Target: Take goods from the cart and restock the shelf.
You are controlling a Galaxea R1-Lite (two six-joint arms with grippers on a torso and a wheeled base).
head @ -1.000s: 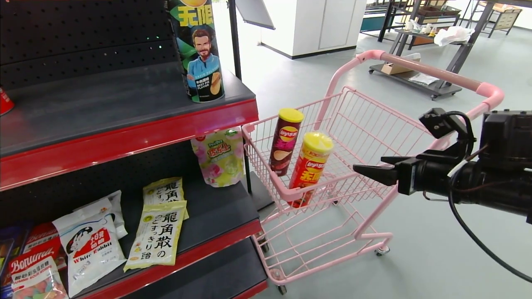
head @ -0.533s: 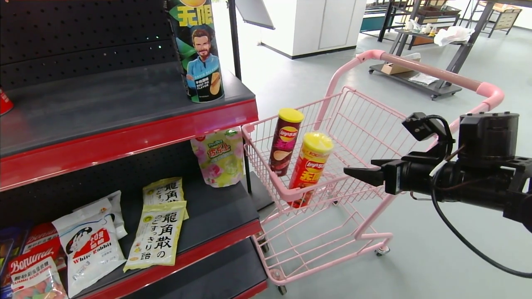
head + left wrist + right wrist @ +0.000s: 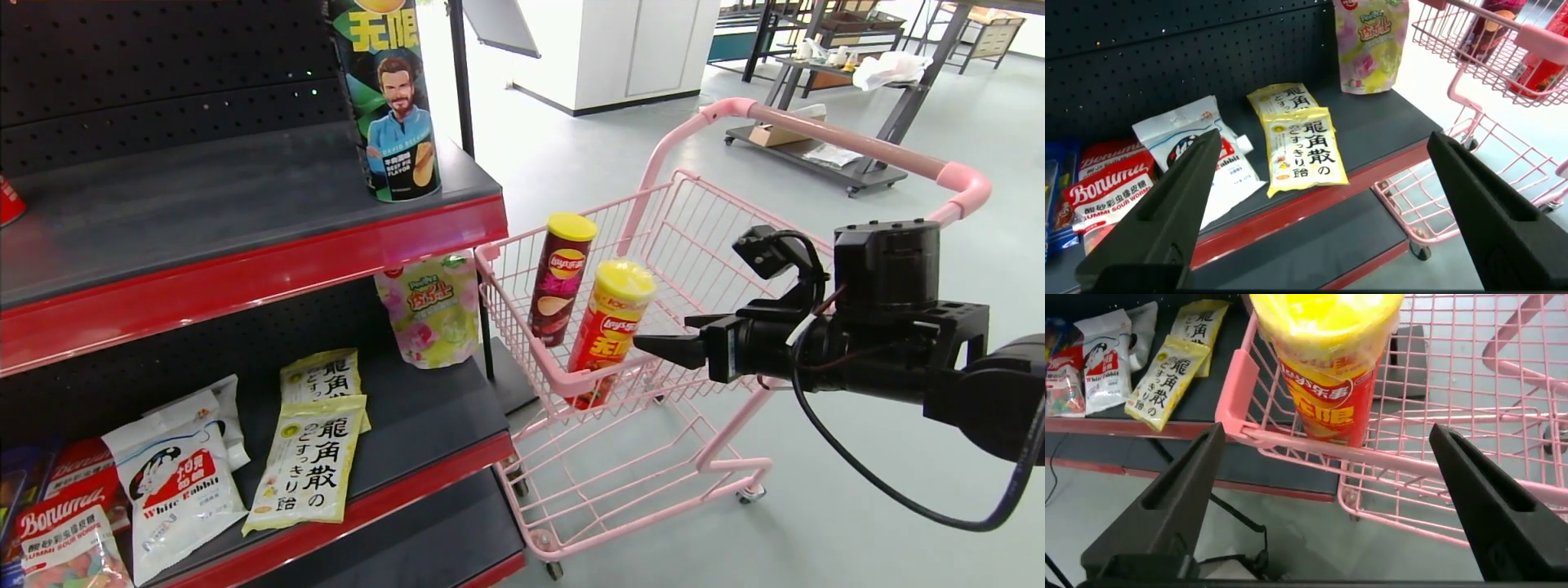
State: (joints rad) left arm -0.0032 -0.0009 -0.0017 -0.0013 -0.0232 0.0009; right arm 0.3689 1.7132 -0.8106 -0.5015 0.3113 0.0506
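**Right arm.** The right gripper (image 3: 665,333) is level with the basket of the pink wire shopping cart (image 3: 563,380), on the side away from the shelf. Its two black fingers are spread wide and hold nothing. In the right wrist view, the fingers frame the red crisp tube with a yellow lid (image 3: 611,331). The tube is ahead of the fingertips and is not touched.

**Left arm.** The left gripper (image 3: 1323,137) is set wide apart and empty. It faces the lower deck of the shelf.

**Goods in the cart.** The red crisp tube stands tilted in the basket, close to the pink rim. A dark maroon crisp tube with a yellow lid (image 3: 560,282) stands just beside it, also tilted and nearer the shelf. It cannot be determined whether the two tubes touch.

**Shelf.** The black metal shelf with red front edges (image 3: 245,273) stands just beside the cart.
- Upper deck: a tall black crisp tube (image 3: 392,106) stands upright near the front corner next to the cart.
- Lower deck: two yellow sachets (image 3: 310,461) lie flat and overlap, with a white sweet bag (image 3: 180,490) beside them.
- A pastel green-and-pink pouch (image 3: 430,309) stands on the lower deck, near the end beside the cart.
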